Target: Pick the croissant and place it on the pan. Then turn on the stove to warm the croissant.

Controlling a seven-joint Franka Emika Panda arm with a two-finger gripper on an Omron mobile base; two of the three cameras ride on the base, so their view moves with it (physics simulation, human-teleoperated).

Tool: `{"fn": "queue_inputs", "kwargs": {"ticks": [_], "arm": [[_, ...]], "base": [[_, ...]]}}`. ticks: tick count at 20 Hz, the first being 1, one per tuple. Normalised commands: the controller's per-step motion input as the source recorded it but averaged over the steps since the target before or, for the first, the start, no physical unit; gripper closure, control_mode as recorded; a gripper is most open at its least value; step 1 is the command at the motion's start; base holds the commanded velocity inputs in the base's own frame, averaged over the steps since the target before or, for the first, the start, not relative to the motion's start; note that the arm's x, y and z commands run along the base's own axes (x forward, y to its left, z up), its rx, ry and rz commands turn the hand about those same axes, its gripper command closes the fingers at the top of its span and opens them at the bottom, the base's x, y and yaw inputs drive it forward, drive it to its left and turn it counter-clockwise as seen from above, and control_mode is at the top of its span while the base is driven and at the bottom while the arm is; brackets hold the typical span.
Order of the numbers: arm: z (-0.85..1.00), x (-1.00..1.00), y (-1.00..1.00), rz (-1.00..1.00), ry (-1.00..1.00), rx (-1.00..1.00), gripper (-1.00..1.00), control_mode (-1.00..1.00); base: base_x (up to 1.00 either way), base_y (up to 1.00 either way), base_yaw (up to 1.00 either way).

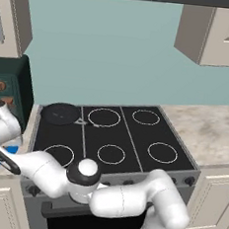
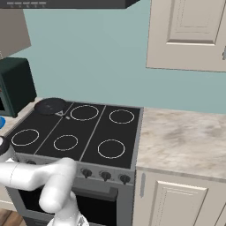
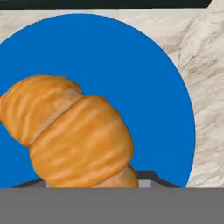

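The croissant lies on a round blue plate that rests on a marbled counter, seen at close range in the hand view. Its ridged golden crust suggests a light, soft, flaky body that would crush or shed under a hard pinch; the thick middle lobe, taken across its width with modest force, appears the safest place to hold (the tapered ends look likelier to tear). Whether the gripper is open or closed cannot be told, since its tips are hidden at the bottom of that view.

The left base view supplies the wider layout: the arm reaches far left, the plate shows as a blue sliver at the left edge, and the pan sits on the rear left burner of the stove. The right base view adds the front knobs and a dark green toaster oven beside the cooktop.
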Motion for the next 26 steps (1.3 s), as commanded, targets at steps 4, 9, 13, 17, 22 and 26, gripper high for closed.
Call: {"fn": "queue_inputs", "kwargs": {"ticks": [4, 9, 13, 17, 22, 26], "arm": [[1.00, -0.01, -0.03, 0.00, -0.21, -0.11, 1.00, -1.00], [0.82, -0.13, -0.56, 0.00, -0.18, -0.02, 1.00, -1.00], [0.41, -0.06, -0.99, -0.05, -0.13, 0.00, 1.00, -1.00], [0.24, 0.00, -1.00, -0.11, -0.10, 0.02, 1.00, -1.00], [0.26, 0.00, -0.99, -0.07, -0.09, 0.05, 1.00, -1.00], [0.29, 0.00, -0.86, 0.01, -0.12, 0.02, 1.00, -1.00]], "base": [[0.00, 0.00, 0.00], [0.00, 0.00, 0.00], [0.00, 0.00, 0.00], [0.00, 0.00, 0.00], [0.00, 0.00, 0.00], [0.00, 0.00, 0.00]]}}
